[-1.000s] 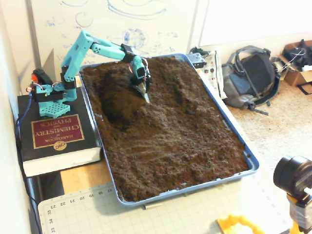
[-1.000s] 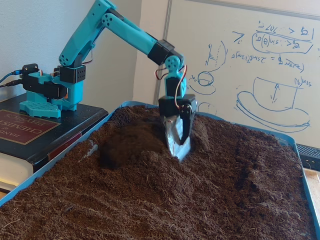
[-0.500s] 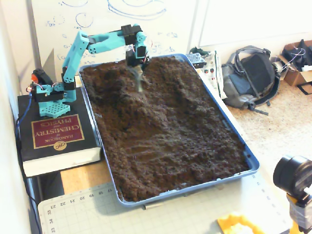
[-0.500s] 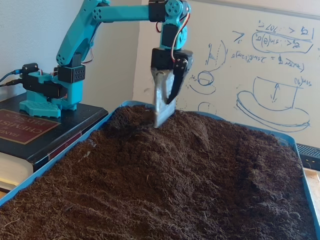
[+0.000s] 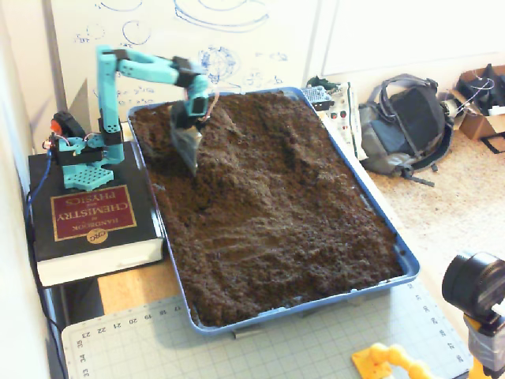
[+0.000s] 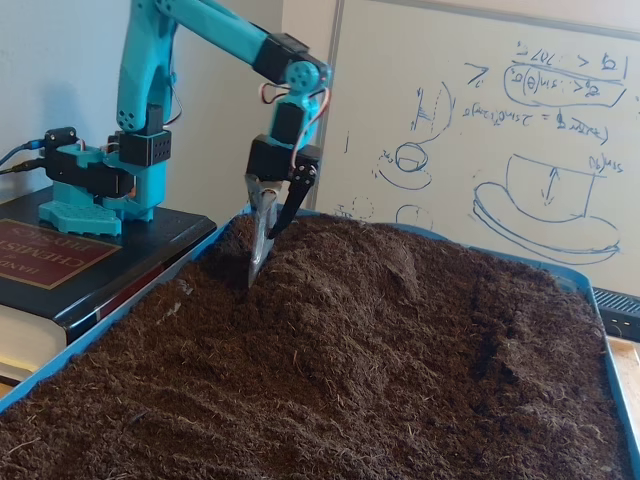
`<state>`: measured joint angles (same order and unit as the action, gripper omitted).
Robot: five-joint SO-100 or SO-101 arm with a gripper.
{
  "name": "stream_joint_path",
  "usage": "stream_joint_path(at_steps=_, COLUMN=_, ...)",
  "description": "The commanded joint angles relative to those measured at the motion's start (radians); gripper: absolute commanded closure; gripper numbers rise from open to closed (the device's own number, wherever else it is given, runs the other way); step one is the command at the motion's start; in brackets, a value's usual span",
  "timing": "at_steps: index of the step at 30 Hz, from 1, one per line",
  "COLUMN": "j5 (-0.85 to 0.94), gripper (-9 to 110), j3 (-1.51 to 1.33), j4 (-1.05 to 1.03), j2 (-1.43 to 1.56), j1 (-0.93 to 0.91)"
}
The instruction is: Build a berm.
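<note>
A wide blue tray (image 5: 406, 264) sits on the desk (image 5: 130, 288), filled almost to its rim with dark brown, crumbly soil (image 5: 276, 221). Behind it, both fixed views show a whiteboard (image 6: 520, 110) covered in blue marker sketches. In the higher fixed view a grey backpack (image 5: 406, 126) lies on the carpeted floor to the right of the tray, a cutting mat (image 5: 237, 351) with a printed grid lies in front of it, and a black camera (image 5: 477, 288) pokes in at the lower right corner.

The teal arm (image 6: 150, 110) is bolted to a base standing on a thick black chemistry handbook (image 5: 91, 221), just left of the tray. It reaches up and bends down over the tray's far left corner.

The berm (image 6: 340, 265) rises in the far part of the tray, near the whiteboard end. In the low fixed view it is a rounded hump, clearly higher than the rippled soil nearer the camera. In the higher view its long axis seems to run roughly from the tray's far end toward the near end, though its ends fade into the surrounding soil.

The gripper (image 6: 262, 245) points straight down at the berm's left flank, its tip touching or just entering the soil. The jaws stand slightly parted, grasping nothing I can see.
</note>
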<state>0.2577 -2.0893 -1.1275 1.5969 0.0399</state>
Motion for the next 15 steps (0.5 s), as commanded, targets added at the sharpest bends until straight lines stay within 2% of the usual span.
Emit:
stream_joint_path(at_steps=1, j5=0.015, gripper=101, j3=-0.179, j4=0.253, j2=0.130, j1=-0.006)
stream_joint_path(at_steps=5, j5=0.015, gripper=101, j3=-0.325, j4=0.456, j2=0.052, j1=0.011)
stream_joint_path(at_steps=11, j5=0.008, gripper=101, j3=-0.336, j4=0.480, j2=-0.052, j1=0.054)
stream_joint_path(at_steps=15, j5=-0.002, gripper=101, j3=-0.239, j4=0.529, j2=-0.066, j1=0.069)
